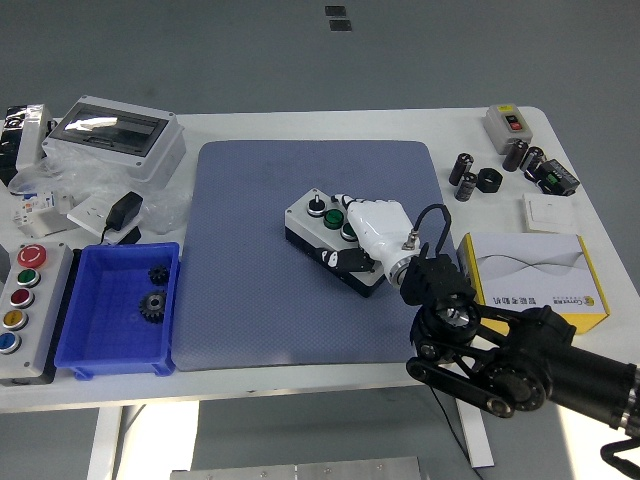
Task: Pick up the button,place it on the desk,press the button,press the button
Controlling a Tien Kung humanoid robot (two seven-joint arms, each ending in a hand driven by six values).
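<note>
The right arm (520, 365) is entering from the lower right corner and reaching forward over the white tabletop (300, 375). Its white robot hand (368, 232) is lying across the right end of the button box (335, 242), fingers curled down on the box top and thumb against its near side (a grip on the box). The button box, grey on top with a black base, is held just above the blue-grey mat (300, 250) right of the mat's centre, turned at an angle. A black knob (315, 205) and a green button (334, 215) are showing on its uncovered left part; the fingertips (345, 203) are touching just beside the green button.

Left of the mat, a blue bin (120, 345) is holding two black gears (154, 288). Right of the robot hand, a yellow-and-white carton (532, 280) is lying flat. Farther back, a clear-lidded enclosure (115, 138) is sitting at the far left, and black cylinders (468, 172) are standing at the far right.
</note>
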